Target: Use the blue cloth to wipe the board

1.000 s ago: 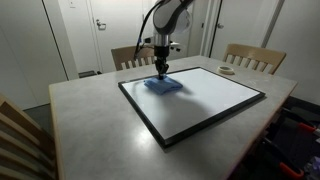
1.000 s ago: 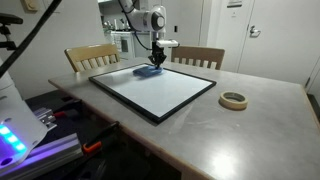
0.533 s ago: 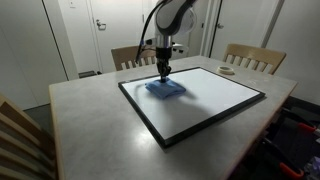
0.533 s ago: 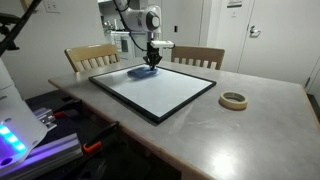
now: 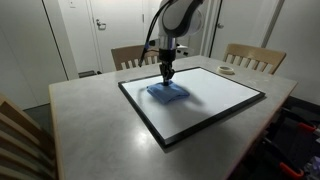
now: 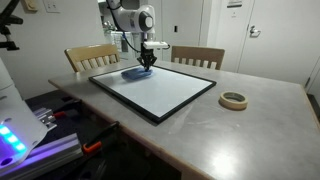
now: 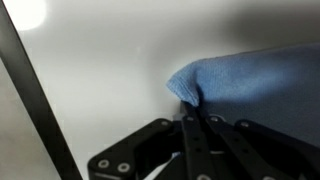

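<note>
The blue cloth (image 5: 168, 92) lies rumpled on the board (image 5: 215, 100), a glossy white board in a thin black frame, in both exterior views. My gripper (image 5: 166, 76) points straight down with its tips pressed into the cloth. From the opposite side the blue cloth (image 6: 137, 72) rests near the far left corner of the board (image 6: 165, 92), under the gripper (image 6: 146, 63). In the wrist view the fingers (image 7: 192, 130) are shut together on a fold of the blue cloth (image 7: 255, 80), above the white board (image 7: 100, 70) and its black frame edge.
A grey table (image 5: 90, 130) carries the board. A roll of tape (image 6: 233, 100) lies on the table beside the board. Wooden chairs (image 5: 253, 58) stand at the far side, and another chair back (image 5: 22, 140) rises at the near corner.
The gripper and the cloth have slid a short way across the board, rightward in one exterior view and leftward in the other. The jaws stayed shut.
</note>
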Motion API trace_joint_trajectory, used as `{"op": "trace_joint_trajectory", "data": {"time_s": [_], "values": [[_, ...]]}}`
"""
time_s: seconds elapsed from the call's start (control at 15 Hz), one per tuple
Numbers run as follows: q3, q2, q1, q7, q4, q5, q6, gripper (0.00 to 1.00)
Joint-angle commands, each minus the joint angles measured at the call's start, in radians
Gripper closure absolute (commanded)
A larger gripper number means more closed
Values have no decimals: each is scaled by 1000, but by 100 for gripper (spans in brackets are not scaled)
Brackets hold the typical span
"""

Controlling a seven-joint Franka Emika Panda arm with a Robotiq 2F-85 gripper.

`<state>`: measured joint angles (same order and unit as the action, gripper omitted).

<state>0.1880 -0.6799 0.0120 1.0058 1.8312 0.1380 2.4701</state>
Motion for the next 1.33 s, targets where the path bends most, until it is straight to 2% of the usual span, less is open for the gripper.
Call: {"op": "trace_joint_trajectory", "data": {"time_s": [0.0,0.8,1.27], "values": [[-1,51,6,-40,123,5,60,99],[2,144,-42,7,271,9,74,99],[7,186,-43,52,364,5,88,99]]}}
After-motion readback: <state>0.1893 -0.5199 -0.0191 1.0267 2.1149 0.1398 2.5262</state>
